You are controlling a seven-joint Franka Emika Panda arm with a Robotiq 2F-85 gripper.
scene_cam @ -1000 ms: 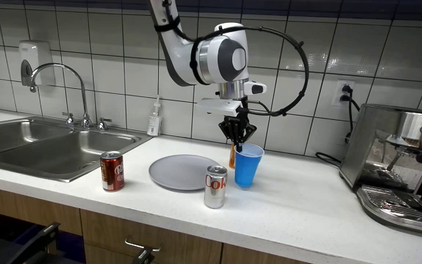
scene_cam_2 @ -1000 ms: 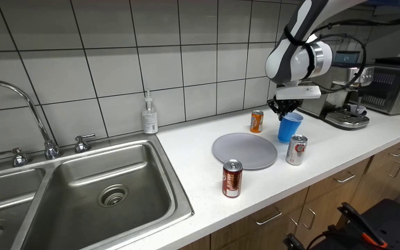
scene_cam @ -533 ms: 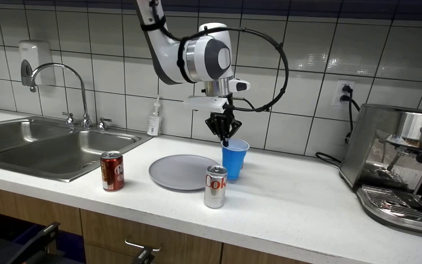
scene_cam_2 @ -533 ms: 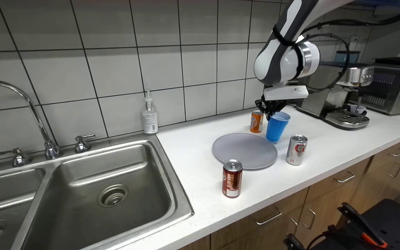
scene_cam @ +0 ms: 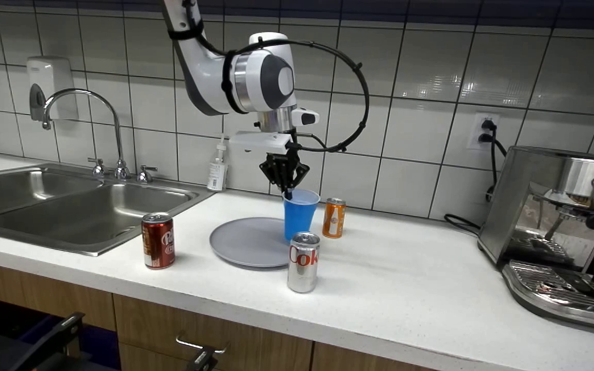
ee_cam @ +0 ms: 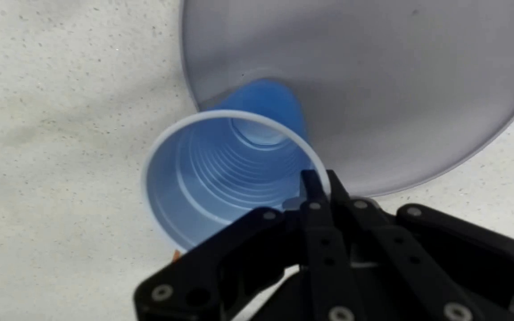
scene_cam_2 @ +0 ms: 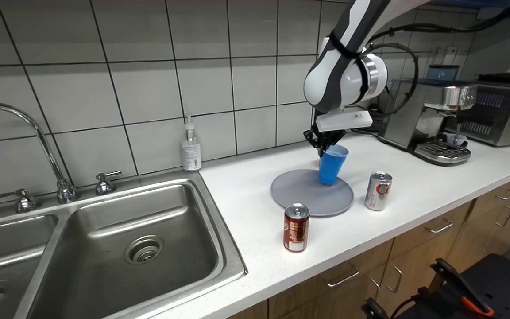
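The black two-fingered gripper [ee_cam: 327, 180] is clamped on the rim of a tilted blue plastic cup [scene_cam: 300, 217], one finger inside, one outside. The cup's base is held over a round grey plate [scene_cam: 248, 243], near its edge; whether they touch cannot be told. Around these, an orange can [scene_cam: 334, 218], a silver can [scene_cam: 303, 264] with red lettering and a dark red can [scene_cam: 158, 241] are seen upright on the white counter [scene_cam: 431, 293].

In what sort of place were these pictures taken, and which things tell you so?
Most likely a kitchen, though whether at home or at work I cannot tell: a sink is set into a white counter, and a coffee machine stands farther along it.
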